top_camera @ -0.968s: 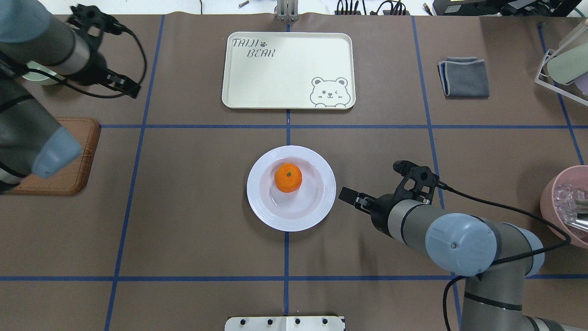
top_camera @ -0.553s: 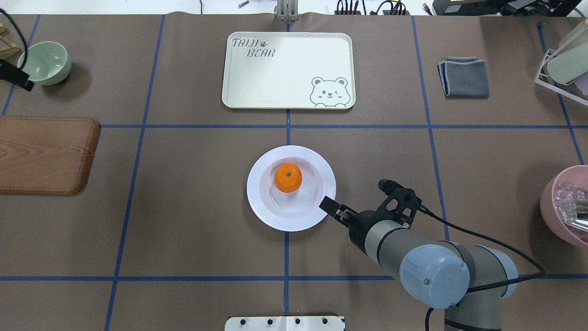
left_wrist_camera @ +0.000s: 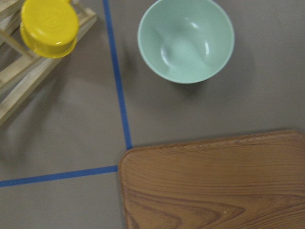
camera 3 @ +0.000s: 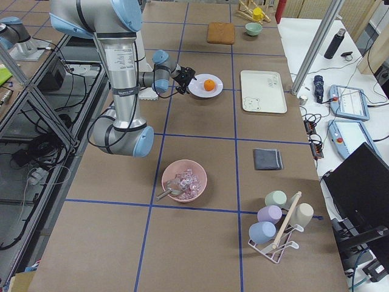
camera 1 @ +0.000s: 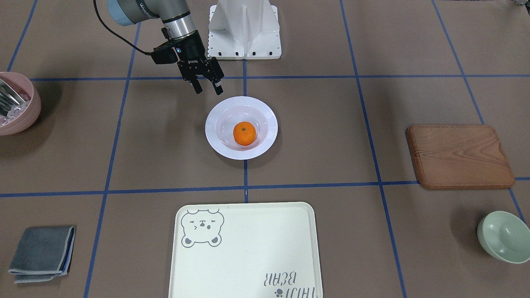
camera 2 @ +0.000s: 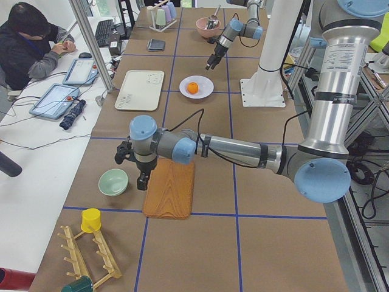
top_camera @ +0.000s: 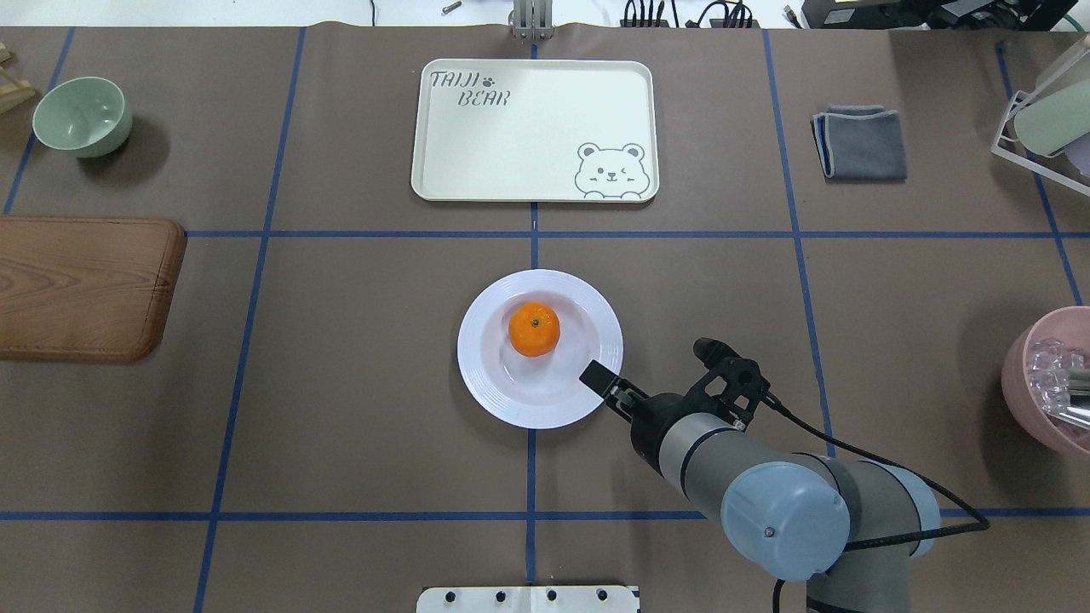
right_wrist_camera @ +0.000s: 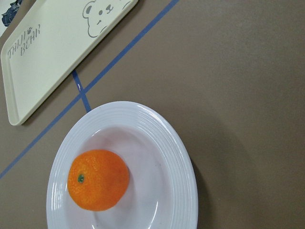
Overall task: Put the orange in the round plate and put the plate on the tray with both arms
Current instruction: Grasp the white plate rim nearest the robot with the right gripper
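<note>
The orange [top_camera: 534, 329] lies in the middle of the white round plate [top_camera: 477, 375] at the table's centre, also seen in the right wrist view as the orange [right_wrist_camera: 97, 180] on the plate [right_wrist_camera: 176, 191]. My right gripper [camera 1: 208, 88] is open and empty, hovering at the plate's rim on the robot's right-near side, its tip [top_camera: 593, 373] over the rim. The tray [top_camera: 534, 128] lies empty beyond the plate. My left gripper [camera 2: 143, 181] shows only in the exterior left view, between the green bowl and the wooden board; it is open.
A wooden board [top_camera: 85, 285] and a mint-green bowl [top_camera: 83, 115] sit at the left. A folded grey cloth [top_camera: 860, 142], a cup rack [top_camera: 1043, 111] and a pink bowl [top_camera: 1047, 383] are at the right. A person [camera 2: 30, 42] sits beyond the table's far edge.
My left arm has pulled back out of the overhead view, uncovering the board and green bowl. My right gripper has moved left until its tip is over the plate's rim.
</note>
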Controlling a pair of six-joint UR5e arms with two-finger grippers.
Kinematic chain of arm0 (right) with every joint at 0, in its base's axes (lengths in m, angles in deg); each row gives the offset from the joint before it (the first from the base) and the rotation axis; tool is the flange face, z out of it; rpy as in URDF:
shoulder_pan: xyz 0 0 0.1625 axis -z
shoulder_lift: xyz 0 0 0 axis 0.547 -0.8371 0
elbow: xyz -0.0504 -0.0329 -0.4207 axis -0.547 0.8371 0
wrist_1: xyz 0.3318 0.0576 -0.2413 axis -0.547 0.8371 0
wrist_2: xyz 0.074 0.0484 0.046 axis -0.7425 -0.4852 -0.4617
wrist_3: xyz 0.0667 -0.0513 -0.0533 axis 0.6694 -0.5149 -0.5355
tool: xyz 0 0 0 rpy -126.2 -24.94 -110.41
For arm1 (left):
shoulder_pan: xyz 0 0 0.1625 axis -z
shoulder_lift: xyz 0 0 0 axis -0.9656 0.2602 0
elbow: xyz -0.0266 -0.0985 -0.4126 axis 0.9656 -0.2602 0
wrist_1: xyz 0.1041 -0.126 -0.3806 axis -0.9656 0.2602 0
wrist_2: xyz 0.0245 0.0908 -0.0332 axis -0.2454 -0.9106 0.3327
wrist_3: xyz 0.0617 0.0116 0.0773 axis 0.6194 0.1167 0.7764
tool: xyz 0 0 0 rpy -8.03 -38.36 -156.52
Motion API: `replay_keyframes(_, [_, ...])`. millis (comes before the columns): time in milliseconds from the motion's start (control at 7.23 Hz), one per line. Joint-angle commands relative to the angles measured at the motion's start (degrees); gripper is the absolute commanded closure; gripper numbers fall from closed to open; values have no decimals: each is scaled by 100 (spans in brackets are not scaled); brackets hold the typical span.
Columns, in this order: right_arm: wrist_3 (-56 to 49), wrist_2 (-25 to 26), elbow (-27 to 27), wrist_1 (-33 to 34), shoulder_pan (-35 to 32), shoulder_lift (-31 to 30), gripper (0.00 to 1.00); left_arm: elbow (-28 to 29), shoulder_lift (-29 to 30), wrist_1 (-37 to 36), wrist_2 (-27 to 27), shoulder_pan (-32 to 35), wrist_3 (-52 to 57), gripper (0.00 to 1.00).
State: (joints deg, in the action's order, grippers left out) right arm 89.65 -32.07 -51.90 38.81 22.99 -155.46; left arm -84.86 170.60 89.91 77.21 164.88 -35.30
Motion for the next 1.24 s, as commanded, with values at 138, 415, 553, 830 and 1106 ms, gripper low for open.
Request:
replay_keyframes(138, [297, 3, 589, -7, 59, 407, 0, 213, -45, -819, 36, 426, 1339, 1])
replay_keyframes(415, [481, 3, 608, -42, -2, 469, 5, 213, -45, -820, 27, 435, 1339, 1])
replay_keyframes(553, [534, 12, 660, -34, -37, 565, 9, 213, -45, -820, 27, 435, 1330, 1])
replay_keyframes(830, [544, 3, 985, -42, -81, 698, 11, 213, -37, -820, 27, 426, 1330, 1])
replay_keyframes(1106, [544, -6, 1021, -34, -142, 698, 11, 213, -36, -820, 27, 417, 1330, 1])
